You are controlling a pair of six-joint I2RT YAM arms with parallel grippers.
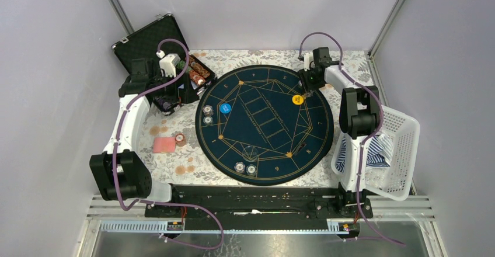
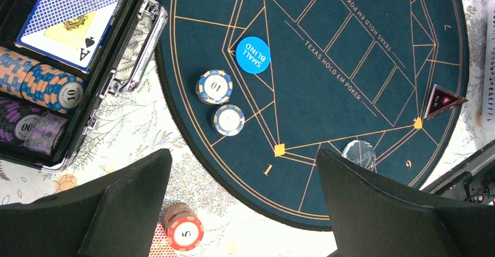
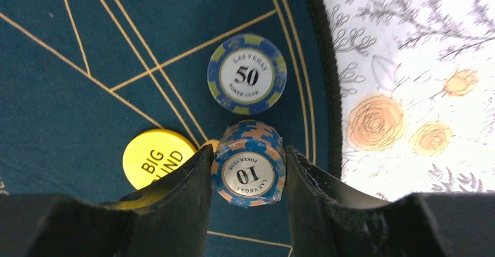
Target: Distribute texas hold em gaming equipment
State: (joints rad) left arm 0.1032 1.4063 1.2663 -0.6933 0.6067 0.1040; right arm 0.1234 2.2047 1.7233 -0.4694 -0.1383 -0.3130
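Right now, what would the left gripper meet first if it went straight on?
Likely the round dark-blue felt mat, near its rim at seat 1; the left gripper is open. Depth unclear.

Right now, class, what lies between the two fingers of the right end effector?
A short stack of orange-and-blue 10 chips, with both fingers against its sides; the right wrist view shows it.

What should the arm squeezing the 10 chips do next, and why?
Probably open the right gripper and let go. Its fingers hug the stack of 10 chips, which seems to rest on the blue mat beside the 50 chip, near the yellow Big Blind button, so it looks delivered.
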